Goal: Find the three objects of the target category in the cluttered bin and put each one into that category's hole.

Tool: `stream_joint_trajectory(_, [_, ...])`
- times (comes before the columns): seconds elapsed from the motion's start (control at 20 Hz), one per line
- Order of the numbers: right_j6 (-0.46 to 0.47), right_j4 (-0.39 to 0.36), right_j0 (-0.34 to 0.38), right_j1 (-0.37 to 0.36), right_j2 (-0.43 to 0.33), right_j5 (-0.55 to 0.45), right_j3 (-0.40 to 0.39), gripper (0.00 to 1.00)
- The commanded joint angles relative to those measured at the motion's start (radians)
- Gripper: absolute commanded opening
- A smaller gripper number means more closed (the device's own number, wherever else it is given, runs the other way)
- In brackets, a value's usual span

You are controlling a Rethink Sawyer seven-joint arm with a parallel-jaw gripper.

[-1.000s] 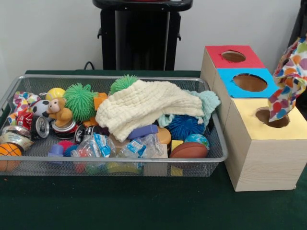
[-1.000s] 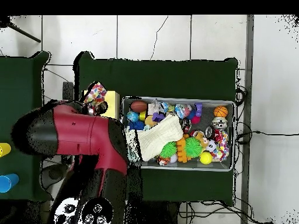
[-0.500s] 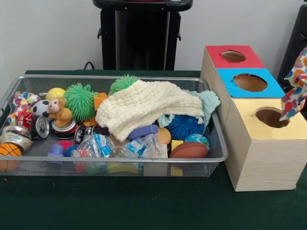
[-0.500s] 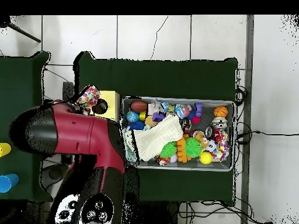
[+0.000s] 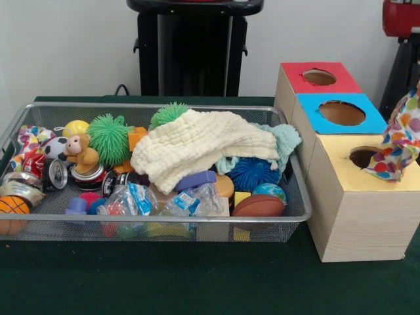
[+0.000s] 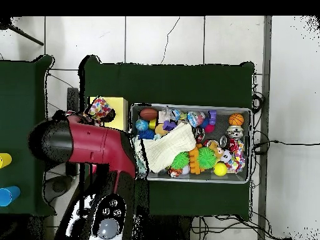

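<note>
Green cloth covered the table (image 5: pixel 164 282), with a pale wall behind it in the front view and a tiled floor around it in the overhead view. At the left of the front view stood a wire bin (image 5: pixel 157 223), heaped with clutter. A cream cloth (image 5: pixel 197 147) lay across the top of the heap, right of centre, with a mint cloth (image 5: pixel 283 139) poking out at its right end. Two green spiky balls (image 5: pixel 109 136) sat behind it, and a blue spiky ball (image 5: pixel 252 174) lay below its right edge. A toy monkey (image 5: pixel 81 154) sat at the left, beside a yellow ball (image 5: pixel 75 128) and some cans (image 5: pixel 56 174). A basketball (image 5: pixel 13 207) lay in the bin's lower left corner, a football (image 5: pixel 259 206) at the lower right, and crumpled plastic bottles (image 5: pixel 164 199) along the front wall.

Right of the bin stood three boxes in a row, each with a round hole: a red box (image 5: pixel 318 77) farthest up, a blue box (image 5: pixel 341 113) in the middle, and a yellow box (image 5: pixel 357 197) lowest in the frame. A spotted cloth (image 5: pixel 397 141) hung at the right edge of the front view, its lower end over the right rim of the yellow box's hole. In the overhead view that cloth (image 6: pixel 100 109) showed at the tip of the red arm (image 6: pixel 87 144), above the yellow box. The gripper itself was hidden by the cloth and the arm, so I could not tell how far it was open.
</note>
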State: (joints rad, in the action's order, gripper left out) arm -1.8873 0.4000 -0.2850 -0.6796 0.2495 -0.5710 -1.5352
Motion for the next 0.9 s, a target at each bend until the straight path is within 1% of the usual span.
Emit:
stream_joint_trajectory(0.05, [-0.15,-0.025,0.031,0.078,-0.085,0.068,-0.115,0.0])
stream_joint_trajectory(0.3, [-0.141,-0.038,0.034,0.097,-0.079,0.098,-0.119,0.0])
stream_joint_trajectory(0.55, [-0.148,-0.059,0.019,0.114,-0.035,0.096,-0.099,0.0])
stream_joint_trajectory(0.7, [-0.172,-0.098,-0.025,0.141,0.058,0.088,-0.054,0.0])
stream_joint_trajectory(0.85, [-0.175,-0.156,-0.069,0.174,0.177,0.081,0.009,0.0])
stream_joint_trajectory(0.9, [-0.168,-0.164,-0.065,0.175,0.185,0.08,0.014,0.0])
